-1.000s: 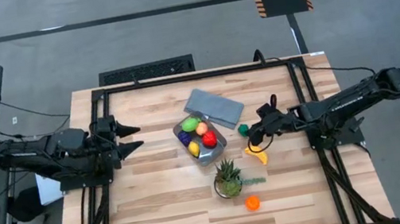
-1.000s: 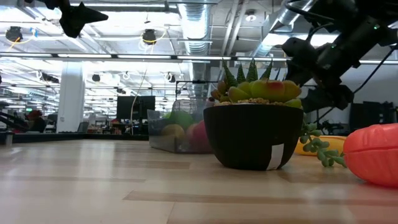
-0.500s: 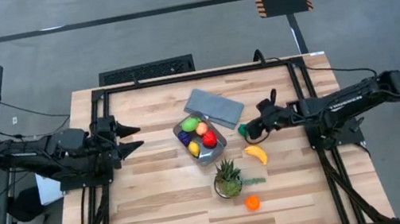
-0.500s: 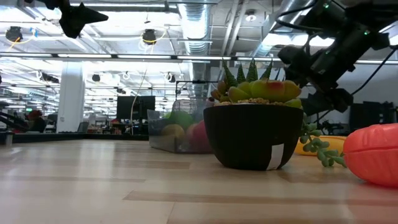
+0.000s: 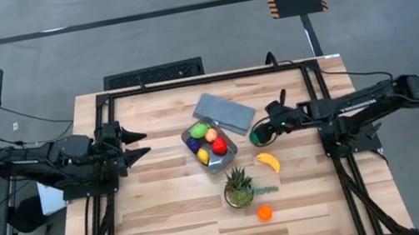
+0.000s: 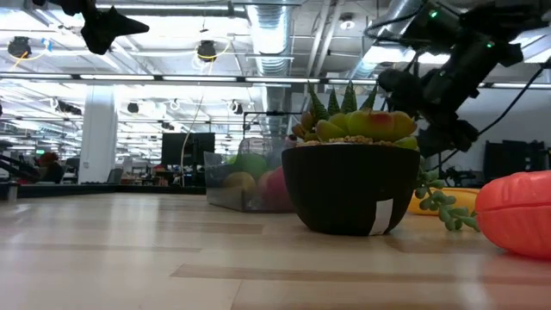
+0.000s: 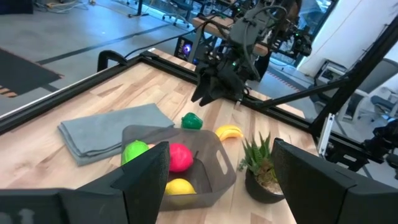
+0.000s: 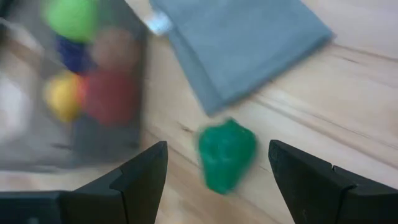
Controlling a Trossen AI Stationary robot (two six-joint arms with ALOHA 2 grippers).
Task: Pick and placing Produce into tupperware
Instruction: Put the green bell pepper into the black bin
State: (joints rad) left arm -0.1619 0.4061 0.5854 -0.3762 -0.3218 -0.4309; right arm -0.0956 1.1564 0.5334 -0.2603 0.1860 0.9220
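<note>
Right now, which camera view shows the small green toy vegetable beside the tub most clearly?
The right wrist view: the green vegetable fills the space between the open right gripper's fingers. The left wrist view shows it small, the high view as a speck. In the low view it is hidden.

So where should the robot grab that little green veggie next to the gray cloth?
Probably around the green veggie's wide middle, coming straight down from above. It lies alone on the table, clear of the cloth and tub, and the right gripper hangs over it with fingers open on either side.
</note>
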